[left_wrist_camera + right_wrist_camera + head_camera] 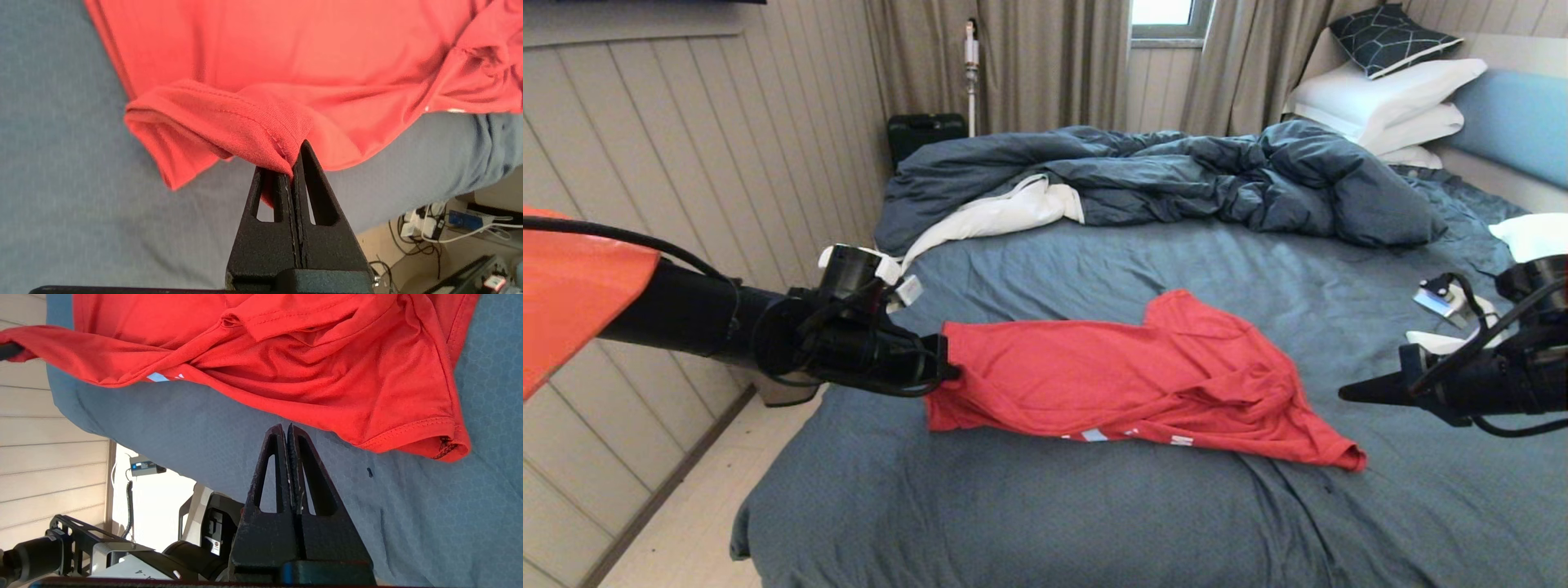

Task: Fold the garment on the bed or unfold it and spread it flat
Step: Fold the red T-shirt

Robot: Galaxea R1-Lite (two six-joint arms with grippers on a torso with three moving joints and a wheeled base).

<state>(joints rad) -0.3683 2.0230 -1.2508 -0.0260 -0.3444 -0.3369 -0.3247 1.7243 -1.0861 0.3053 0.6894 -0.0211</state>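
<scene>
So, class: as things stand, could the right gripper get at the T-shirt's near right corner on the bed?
Probably yes. The right gripper hangs shut just beside the red T-shirt, and only bare bed sheet lies between them. It would have to open first. The left gripper is shut on the other end.

No legible text on anything visible

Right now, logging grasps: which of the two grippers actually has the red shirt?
The left gripper, shut on the garment at its hem. The right gripper is shut too, but empty, short of the cloth.
</scene>
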